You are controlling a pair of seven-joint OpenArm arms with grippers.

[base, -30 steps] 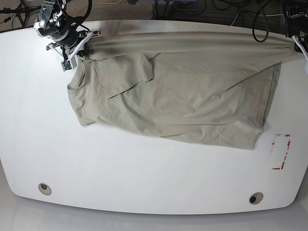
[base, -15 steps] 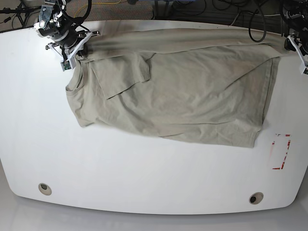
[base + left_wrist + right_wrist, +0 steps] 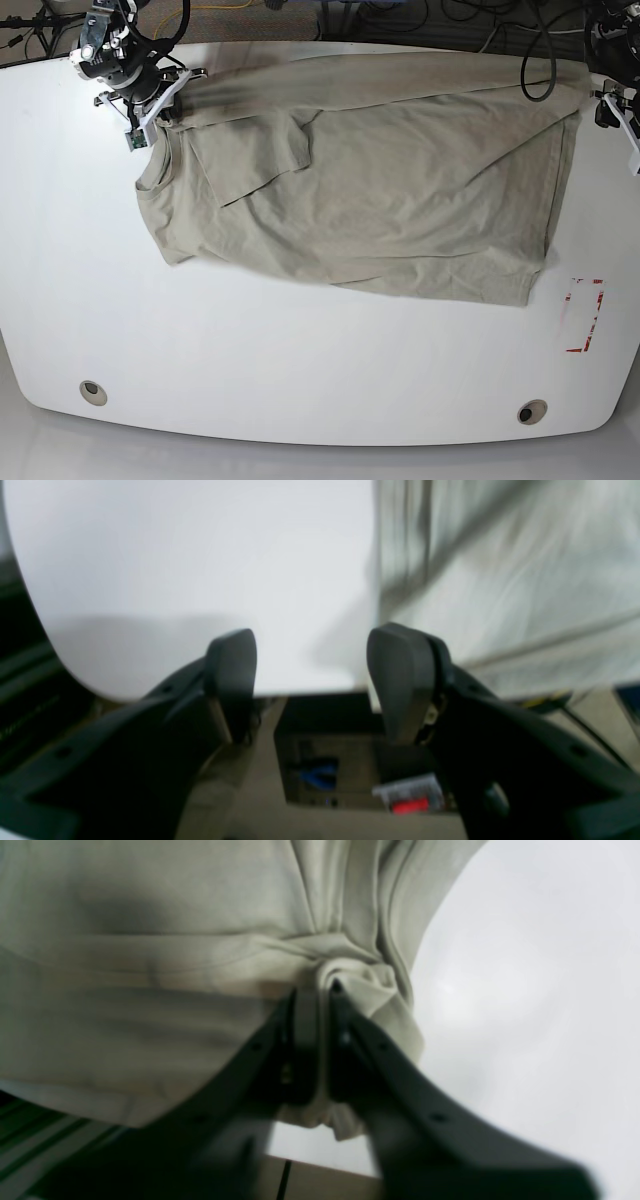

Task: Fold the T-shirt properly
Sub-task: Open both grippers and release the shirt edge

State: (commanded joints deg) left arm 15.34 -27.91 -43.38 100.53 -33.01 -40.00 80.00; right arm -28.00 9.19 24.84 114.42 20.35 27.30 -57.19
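A light khaki T-shirt (image 3: 370,180) lies spread across the far half of a white tabletop (image 3: 300,360), seen from above in the base view. The cloth is wrinkled. Its far edge runs in a long band close to the tabletop's far rim. One short sleeve (image 3: 255,150) is folded over onto the body of the shirt at the left, and the neck opening faces left. The hem runs down the right side, from far to near.

The right gripper (image 3: 150,105) sits at the far left corner of the shirt. In the right wrist view its jaws are pressed together, and a bunched wad of T-shirt fabric (image 3: 350,975) is pinched between them, with folds fanning out from the pinch.

The left gripper (image 3: 615,105) is at the far right of the tabletop, just beside the shirt's far right corner. In the left wrist view its jaws stand well apart with nothing between them (image 3: 310,680). Behind them lie bare white tabletop and, to the right, blurred shirt fabric (image 3: 500,570).

A red-outlined rectangle (image 3: 583,315) is marked on the tabletop near the right edge, just beside the shirt's near right corner. Two round holes (image 3: 92,391) sit near the tabletop's near corners. Dark cables (image 3: 450,15) lie on the floor beyond the far edge.
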